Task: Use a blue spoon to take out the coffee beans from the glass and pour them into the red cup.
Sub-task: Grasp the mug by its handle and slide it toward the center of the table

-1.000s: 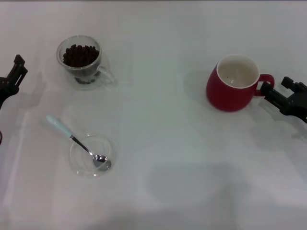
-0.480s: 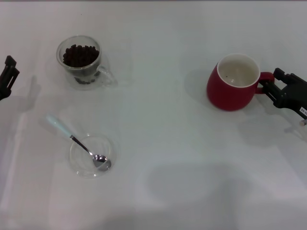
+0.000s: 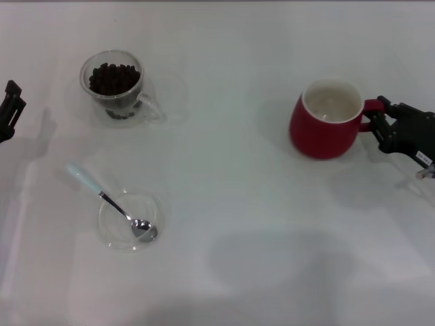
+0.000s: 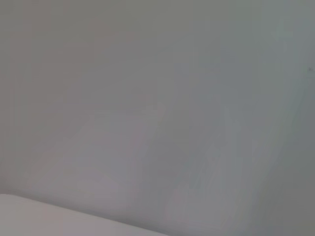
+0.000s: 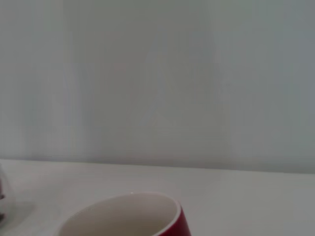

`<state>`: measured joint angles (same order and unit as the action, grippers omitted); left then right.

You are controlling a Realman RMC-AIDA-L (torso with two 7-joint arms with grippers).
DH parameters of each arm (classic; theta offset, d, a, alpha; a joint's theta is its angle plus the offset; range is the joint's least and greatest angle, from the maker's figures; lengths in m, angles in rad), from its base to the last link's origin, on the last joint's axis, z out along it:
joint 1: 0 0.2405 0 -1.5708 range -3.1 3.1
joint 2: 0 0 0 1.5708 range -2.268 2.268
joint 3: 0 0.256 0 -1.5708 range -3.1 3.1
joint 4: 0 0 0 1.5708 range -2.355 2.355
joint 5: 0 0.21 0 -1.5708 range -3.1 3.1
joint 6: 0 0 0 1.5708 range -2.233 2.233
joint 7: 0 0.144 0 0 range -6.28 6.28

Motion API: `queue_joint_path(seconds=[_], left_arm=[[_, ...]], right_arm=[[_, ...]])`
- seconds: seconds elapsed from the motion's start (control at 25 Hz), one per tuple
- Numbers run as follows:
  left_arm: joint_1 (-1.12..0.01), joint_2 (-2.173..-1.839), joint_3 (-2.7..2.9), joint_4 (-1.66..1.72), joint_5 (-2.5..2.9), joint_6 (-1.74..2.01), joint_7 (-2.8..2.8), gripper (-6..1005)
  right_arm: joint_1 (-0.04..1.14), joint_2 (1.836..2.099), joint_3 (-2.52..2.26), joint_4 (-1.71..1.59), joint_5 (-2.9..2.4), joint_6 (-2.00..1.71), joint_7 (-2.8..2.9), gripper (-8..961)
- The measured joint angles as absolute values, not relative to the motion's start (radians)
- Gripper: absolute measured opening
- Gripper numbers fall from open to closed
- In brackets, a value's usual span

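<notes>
The red cup (image 3: 319,134) stands on the right of the white table, its cream inside empty. My right gripper (image 3: 380,123) is at the cup's loop handle with its fingers closed around it. The cup's rim also shows in the right wrist view (image 5: 147,204). The glass (image 3: 117,88) stands at the far left, holding a heap of coffee beans (image 3: 113,77). The blue spoon (image 3: 107,200) lies with its metal bowl in a flat clear saucer (image 3: 158,207) and its pale handle on the table. My left gripper (image 3: 9,109) hangs at the table's left edge, away from everything.
The white table (image 3: 231,204) carries nothing else between the saucer and the red cup. The left wrist view shows only a plain pale surface.
My right gripper has moved in onto the red cup's handle and closed; the cup has shifted slightly left. My left gripper drew back toward the left edge, then stayed.
</notes>
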<state>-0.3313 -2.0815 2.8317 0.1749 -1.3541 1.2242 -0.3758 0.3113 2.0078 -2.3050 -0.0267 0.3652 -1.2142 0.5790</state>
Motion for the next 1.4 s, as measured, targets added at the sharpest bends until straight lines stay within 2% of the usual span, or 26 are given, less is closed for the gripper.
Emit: queue_joint_path(seconds=[0.16,0.68,1.24,1.32,1.4], left_arm=[[-0.331,-2.082,2.831,0.175,-1.357,1.224,-0.376,880],[-0.341,-2.082,2.83,0.175,-1.357,1.224,-0.388,879],[-0.336,-2.079,2.831,0.175,-1.347,1.25,-0.388,880],[-0.334,-2.081,2.831,0.175,-1.346,1.262,-0.388,879],[-0.333,-2.081,2.832,0.175,-1.346,1.266,-0.388,878]], right_arm=[[0.311,2.009,-2.338,-0.058,0.362,-1.212,0.526,217],[0.321,2.012,-2.432,-0.26,0.336,-1.041,0.406,172],[0.317,2.013,-2.434,-0.274,0.335,-1.023,0.396,125],[0.316,2.013,-2.436,-0.274,0.335,-1.023,0.399,348],[0.315,2.012,-2.436,-0.273,0.334,-1.023,0.409,430]])
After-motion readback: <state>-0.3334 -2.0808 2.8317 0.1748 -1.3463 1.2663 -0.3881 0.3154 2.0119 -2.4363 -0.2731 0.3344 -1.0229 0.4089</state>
